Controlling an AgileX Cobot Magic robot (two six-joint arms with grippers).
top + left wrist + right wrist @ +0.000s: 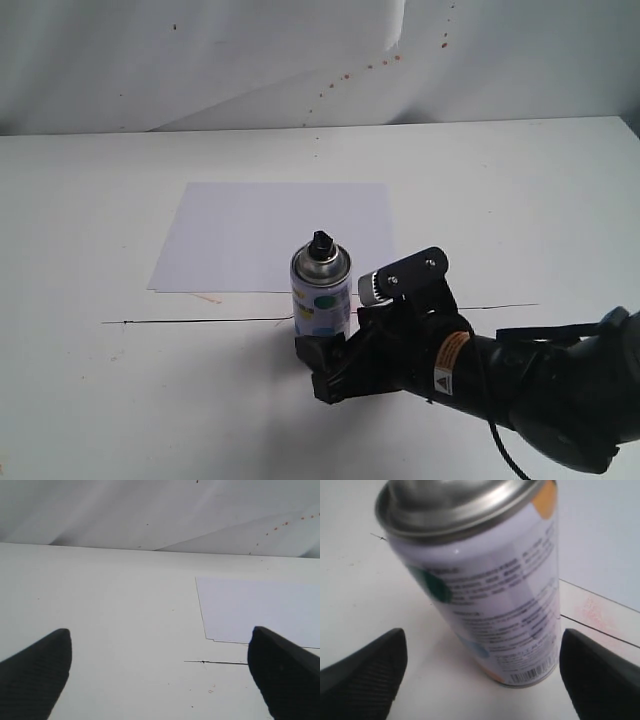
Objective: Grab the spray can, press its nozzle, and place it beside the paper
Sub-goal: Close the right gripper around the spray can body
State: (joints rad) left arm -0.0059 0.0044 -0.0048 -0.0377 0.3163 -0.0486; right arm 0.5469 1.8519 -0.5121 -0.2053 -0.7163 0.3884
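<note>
The right end effector [480, 680], released and straddling the small white dotted metal spray can [320, 298] at frame centre, should close squarely mid-body, keeping it upright.

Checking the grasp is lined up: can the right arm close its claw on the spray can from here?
Probably yes. The right claw is open, the spray can stands upright just ahead, centred between its fingers, and nothing is in the way.

Nozzle [320, 243] (right wrist view) past the picture's edge
</note>
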